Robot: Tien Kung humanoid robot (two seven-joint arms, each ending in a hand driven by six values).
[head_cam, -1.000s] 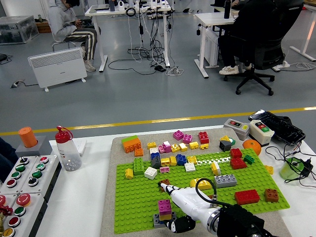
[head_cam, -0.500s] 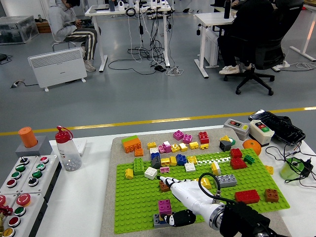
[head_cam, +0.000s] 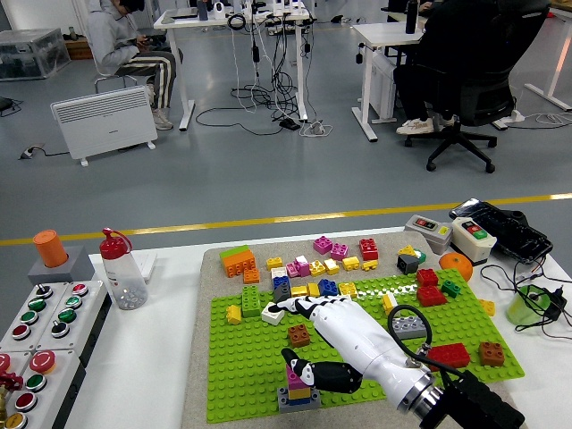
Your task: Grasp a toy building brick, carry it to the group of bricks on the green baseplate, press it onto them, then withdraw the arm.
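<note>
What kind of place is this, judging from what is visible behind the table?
Probably a robotics lab or open workshop office: desks with hanging cables on a grey floor, a black office chair, and a button panel beside the green baseplate.

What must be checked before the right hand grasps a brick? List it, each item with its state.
1. Right hand empty: ok, fingers spread, holding nothing.
2. A brick within reach: ok, the fingertips lie right beside the white brick.
3. White brick loose on the green baseplate: cannot tell.
4. Thumb clear of the magenta-topped stack: not ok, it sits right against it.
5. Brown brick out of the way: ok, beside the hand.
</note>
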